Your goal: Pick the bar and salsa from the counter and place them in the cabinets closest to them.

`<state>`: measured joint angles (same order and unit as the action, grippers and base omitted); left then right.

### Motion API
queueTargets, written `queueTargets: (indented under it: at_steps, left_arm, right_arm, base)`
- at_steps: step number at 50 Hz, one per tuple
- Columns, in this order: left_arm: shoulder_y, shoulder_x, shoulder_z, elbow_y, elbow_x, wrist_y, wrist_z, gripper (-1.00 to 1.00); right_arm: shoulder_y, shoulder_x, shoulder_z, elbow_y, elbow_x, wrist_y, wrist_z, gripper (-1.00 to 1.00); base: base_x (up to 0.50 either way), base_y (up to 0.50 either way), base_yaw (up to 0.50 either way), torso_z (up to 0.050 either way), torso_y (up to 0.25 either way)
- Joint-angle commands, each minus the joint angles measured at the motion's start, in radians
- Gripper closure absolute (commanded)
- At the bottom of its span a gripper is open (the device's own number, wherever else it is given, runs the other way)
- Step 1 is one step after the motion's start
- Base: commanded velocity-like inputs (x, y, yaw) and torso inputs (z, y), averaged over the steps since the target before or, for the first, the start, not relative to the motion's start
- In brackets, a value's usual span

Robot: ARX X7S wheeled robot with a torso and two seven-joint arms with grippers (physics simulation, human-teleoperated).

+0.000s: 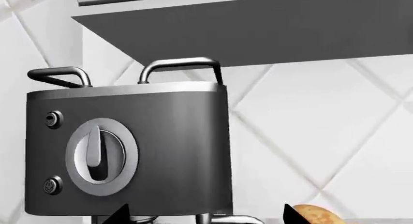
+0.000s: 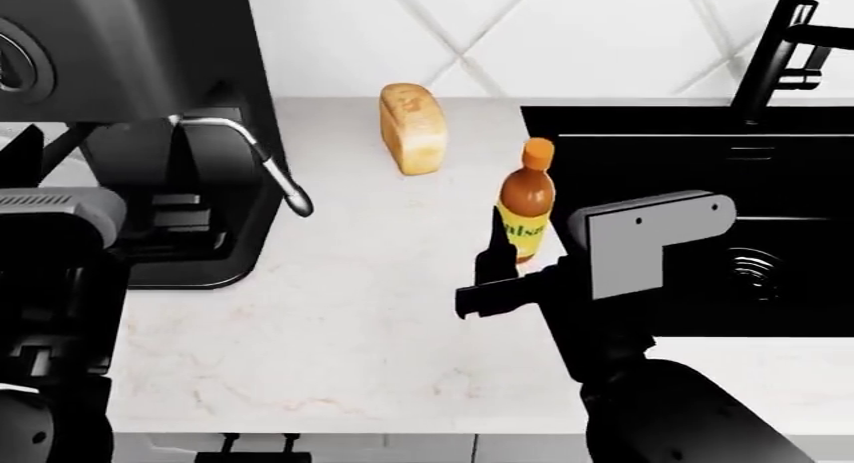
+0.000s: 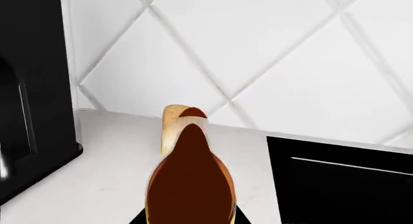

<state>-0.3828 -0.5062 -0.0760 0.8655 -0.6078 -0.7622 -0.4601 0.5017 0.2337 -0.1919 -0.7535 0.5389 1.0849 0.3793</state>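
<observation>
The salsa point(image 2: 527, 196), an amber-brown bottle with an orange cap and a yellow label, stands upright on the white counter point(image 2: 347, 313) near the sink's left edge. My right gripper point(image 2: 515, 251) is shut on the bottle's lower body, one finger on each side. In the right wrist view the bottle point(image 3: 190, 180) fills the space between the fingertips of the right gripper point(image 3: 190, 220). My left gripper point(image 1: 206, 216) is open and empty, facing the coffee machine point(image 1: 129, 146). The bar is at the back of the counter.
The bar, which looks like a bread loaf point(image 2: 414, 129), lies at the back of the counter behind the salsa. The dark coffee machine point(image 2: 134, 93) stands at the left. A black sink point(image 2: 747, 183) with a faucet point(image 2: 787, 43) is at the right. A cabinet underside point(image 1: 258, 25) hangs above the machine.
</observation>
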Motion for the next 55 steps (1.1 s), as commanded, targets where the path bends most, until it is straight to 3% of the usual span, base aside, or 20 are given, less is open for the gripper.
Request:
queueTargets:
  at_steps: [1, 32, 46, 55]
  left_arm:
    - [-0.013, -0.001, 0.01, 0.001, -0.006, -0.004, -0.005, -1.0]
    - [0.0, -0.011, 0.013, 0.003, -0.011, 0.01, -0.011, -1.0]
    - [-0.008, -0.017, 0.013, 0.005, -0.021, 0.004, -0.018, -1.0]
    - [-0.02, -0.018, 0.024, 0.001, -0.021, 0.001, -0.021, -1.0]
  right_arm:
    - [0.059, 0.022, 0.013, -0.064, 0.0, 0.054, 0.01, 1.0]
    - [0.082, 0.04, 0.012, -0.084, 0.013, 0.054, 0.032, 1.0]
    - [0.119, 0.05, 0.028, -0.104, 0.031, 0.083, 0.045, 1.0]
    - [0.132, 0.059, 0.026, -0.105, 0.024, 0.06, 0.049, 1.0]
  base:
    - [0.0, -0.49, 0.0, 0.0, 0.0]
    - [0.0, -0.5, 0.0, 0.0, 0.0]
    - [0.01, -0.36, 0.0, 0.001, 0.0]
    - [0.1, -0.02, 0.0, 0.0, 0.001]
